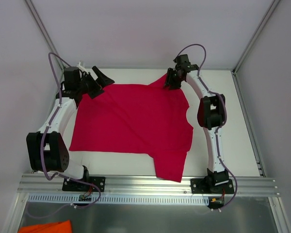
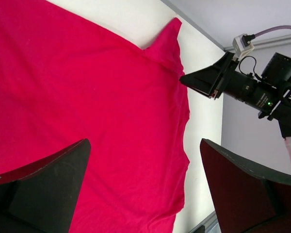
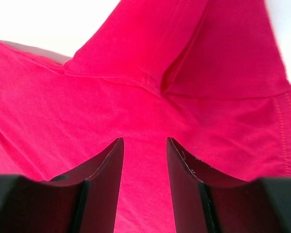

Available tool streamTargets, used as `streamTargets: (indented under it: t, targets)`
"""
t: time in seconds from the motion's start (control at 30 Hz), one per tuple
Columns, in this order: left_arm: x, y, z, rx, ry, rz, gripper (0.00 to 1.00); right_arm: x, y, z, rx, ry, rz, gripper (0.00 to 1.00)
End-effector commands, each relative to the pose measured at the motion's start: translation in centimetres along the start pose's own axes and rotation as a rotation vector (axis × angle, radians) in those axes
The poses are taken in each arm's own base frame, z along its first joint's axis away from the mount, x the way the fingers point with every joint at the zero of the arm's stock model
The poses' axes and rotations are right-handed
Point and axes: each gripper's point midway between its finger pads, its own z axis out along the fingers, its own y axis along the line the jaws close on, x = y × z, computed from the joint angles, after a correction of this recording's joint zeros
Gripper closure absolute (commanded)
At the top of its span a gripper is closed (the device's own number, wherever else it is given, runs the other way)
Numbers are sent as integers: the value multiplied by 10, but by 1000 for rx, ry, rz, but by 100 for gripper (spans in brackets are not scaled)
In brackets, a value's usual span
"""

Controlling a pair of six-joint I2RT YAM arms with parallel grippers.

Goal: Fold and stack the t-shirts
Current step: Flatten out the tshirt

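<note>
A crimson-red t-shirt (image 1: pixel 131 124) lies spread flat on the white table (image 1: pixel 233 126), with one sleeve hanging toward the near edge and another sleeve (image 1: pixel 162 80) pointing to the far side. My left gripper (image 1: pixel 101 82) is open and empty high above the shirt's far left corner; in its wrist view (image 2: pixel 144 141) the jaws stand wide apart above the shirt (image 2: pixel 87 97). My right gripper (image 1: pixel 170 81) is at the far right sleeve. In its wrist view (image 3: pixel 145 139) the jaws are slightly apart over the sleeve seam (image 3: pixel 150 82), and no fabric is pinched.
A metal rail (image 1: pixel 145 183) runs along the near edge, with both arm bases on it. An orange cloth (image 1: pixel 46 227) lies below the rail at the bottom left. Grey walls and frame posts close the far side and both sides.
</note>
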Motion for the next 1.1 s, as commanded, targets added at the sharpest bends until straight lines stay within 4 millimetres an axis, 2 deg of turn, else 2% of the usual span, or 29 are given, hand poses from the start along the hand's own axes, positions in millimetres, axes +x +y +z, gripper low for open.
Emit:
streamTargets:
  t: [0.0, 0.03, 0.07, 0.13, 0.2, 0.23, 0.27, 0.3, 0.33, 0.4, 0.43, 0.47, 0.5, 0.53, 0.57, 0.6, 0.63, 0.67, 0.7, 0.73, 0.77, 0.87, 0.97, 1.07]
  targets:
    - [23, -7, -1, 35, 56, 25, 1, -19, 23, -15, -73, -54, -7, 55]
    - [26, -4, 2, 33, 60, 18, 1, -10, 22, -14, -73, -29, -9, 55]
    - [29, -3, 5, 37, 66, 13, 1, -11, 26, -30, -75, -43, -22, 55]
    - [38, 6, 13, 30, 86, -22, 1, -5, 24, -41, -65, -56, -48, 55]
    - [45, 8, 26, 50, 113, -45, 1, 12, 16, -59, -37, -40, -66, 55]
    - [49, 11, 35, 51, 130, -53, 1, 29, 7, -59, -16, -4, -62, 55]
    - [47, 7, 40, 63, 129, -56, 1, 28, 13, -79, -27, -27, -73, 55]
    - [52, 3, 46, 70, 144, -53, 1, 34, 13, -86, -19, -25, -80, 56]
    - [53, 2, 56, 78, 151, -55, 1, 43, 14, -101, -14, -32, -88, 56]
    - [59, -5, 69, 92, 179, -49, 1, 53, 15, -116, -8, -40, -95, 57]
    - [64, 2, 82, 81, 204, -62, 1, 57, 15, -123, -6, -43, -101, 57]
    - [57, -9, 88, 103, 199, -54, 1, 70, 8, -125, 11, -20, -113, 57]
    - [58, -10, 94, 106, 209, -56, 1, 71, 10, -138, 15, -38, -123, 57]
    - [62, -6, 105, 99, 227, -64, 1, 76, 3, -143, 45, -26, -125, 57]
    - [54, -16, 110, 119, 216, -58, 1, 81, 1, -146, 53, -17, -132, 57]
    - [53, -17, 114, 125, 221, -63, 1, 87, -2, -151, 63, -12, -139, 58]
    - [55, -12, 124, 116, 234, -73, 1, 90, -5, -153, 70, -12, -136, 58]
    - [47, -21, 129, 137, 229, -75, 1, 93, -7, -154, 76, -11, -145, 58]
    - [48, -23, 133, 154, 247, -84, 1, 99, -12, -157, 82, -8, -164, 58]
    - [54, -14, 146, 144, 272, -104, 1, 101, -12, -158, 81, -10, -167, 59]
    - [47, -24, 151, 167, 268, -109, 1, 108, -14, -158, 79, 4, -167, 69]
    - [53, -24, 168, 174, 289, -134, 1, 110, -10, -163, 57, -18, -160, 79]
    - [58, -28, 171, 176, 295, -122, 1, 116, -13, -144, 48, 27, -145, 99]
    - [66, -24, 168, 158, 320, -105, 1, 115, -13, -124, 35, 57, -136, 99]
